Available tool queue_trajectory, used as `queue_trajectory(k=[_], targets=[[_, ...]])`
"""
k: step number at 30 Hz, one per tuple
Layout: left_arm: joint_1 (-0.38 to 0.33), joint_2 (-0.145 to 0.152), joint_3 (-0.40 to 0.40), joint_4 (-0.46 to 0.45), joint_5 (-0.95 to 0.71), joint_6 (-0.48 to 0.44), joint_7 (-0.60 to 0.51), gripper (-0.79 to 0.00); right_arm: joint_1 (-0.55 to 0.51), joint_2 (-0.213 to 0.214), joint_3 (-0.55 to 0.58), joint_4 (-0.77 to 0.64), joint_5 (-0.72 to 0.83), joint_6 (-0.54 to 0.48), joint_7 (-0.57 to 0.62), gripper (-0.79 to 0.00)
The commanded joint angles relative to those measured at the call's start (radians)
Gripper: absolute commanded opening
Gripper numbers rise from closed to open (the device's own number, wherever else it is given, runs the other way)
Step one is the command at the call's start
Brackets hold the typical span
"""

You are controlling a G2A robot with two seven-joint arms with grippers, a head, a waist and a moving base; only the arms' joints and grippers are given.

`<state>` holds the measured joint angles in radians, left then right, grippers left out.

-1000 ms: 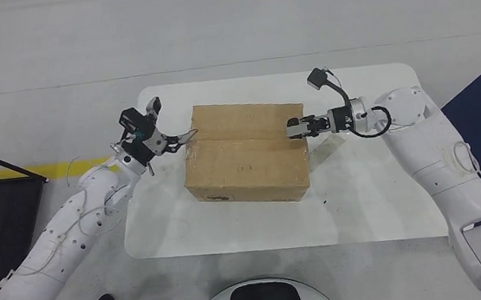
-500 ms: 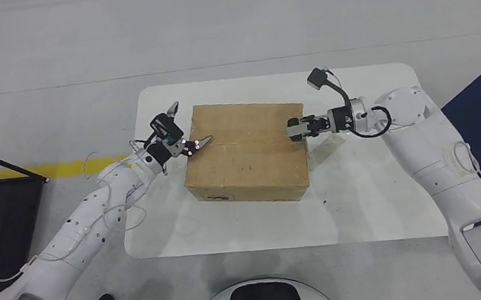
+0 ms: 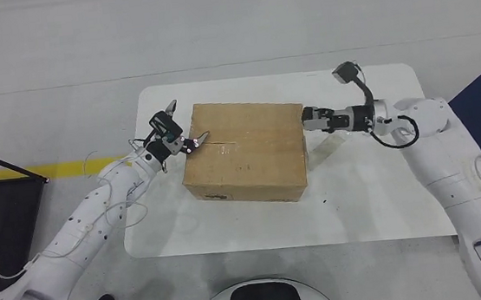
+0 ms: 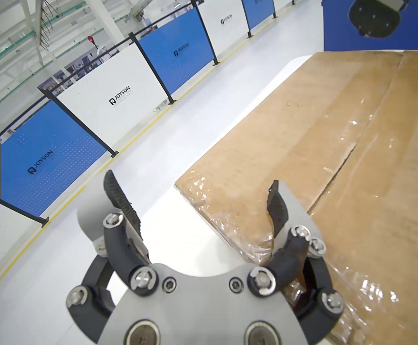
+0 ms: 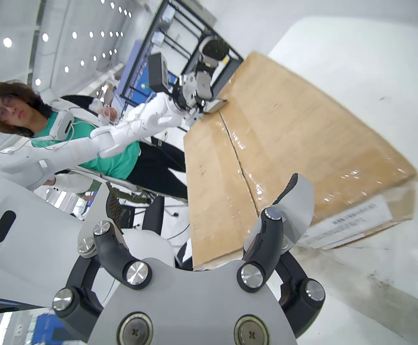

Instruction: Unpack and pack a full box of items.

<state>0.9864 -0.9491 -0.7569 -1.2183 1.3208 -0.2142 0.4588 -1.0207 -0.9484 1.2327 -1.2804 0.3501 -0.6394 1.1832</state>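
where the box (image 3: 245, 154) lies: on the table (image 3: 358, 200), closed, its long axis laid from one tool to the other.
taped seam (image 3: 239, 138): run along that axis.
left tool (image 3: 189, 143): spread, set at the seam's end, one finger over the box edge; judged nearer.
right tool (image 3: 307, 116): spread, held just beside the opposite end.

An industrial hall is suggested by blue-and-white partition panels (image 4: 98, 107) and a yellow-lined glossy floor (image 4: 202, 107) beyond the left gripper (image 4: 192, 183).
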Motion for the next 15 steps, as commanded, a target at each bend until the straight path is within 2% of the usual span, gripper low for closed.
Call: queue_trajectory(k=[1,3,13,15], targets=[[0.000,0.000,0.000,0.000,0.000,0.000,0.000,0.000,-0.088,0.022,0.091,-0.012,0.015,-0.027,-0.029,0.000],[0.000,0.000,0.000,0.000,0.000,0.000,0.000,0.000,-0.144,0.034,0.142,-0.012,0.043,-0.036,-0.039,0.000],[0.000,0.000,0.000,0.000,0.000,0.000,0.000,0.000,-0.144,0.034,0.142,-0.012,0.043,-0.036,-0.039,0.000],[0.000,0.000,0.000,0.000,0.000,0.000,0.000,0.000,-0.147,0.034,0.153,-0.005,-0.002,-0.027,-0.105,0.000]])
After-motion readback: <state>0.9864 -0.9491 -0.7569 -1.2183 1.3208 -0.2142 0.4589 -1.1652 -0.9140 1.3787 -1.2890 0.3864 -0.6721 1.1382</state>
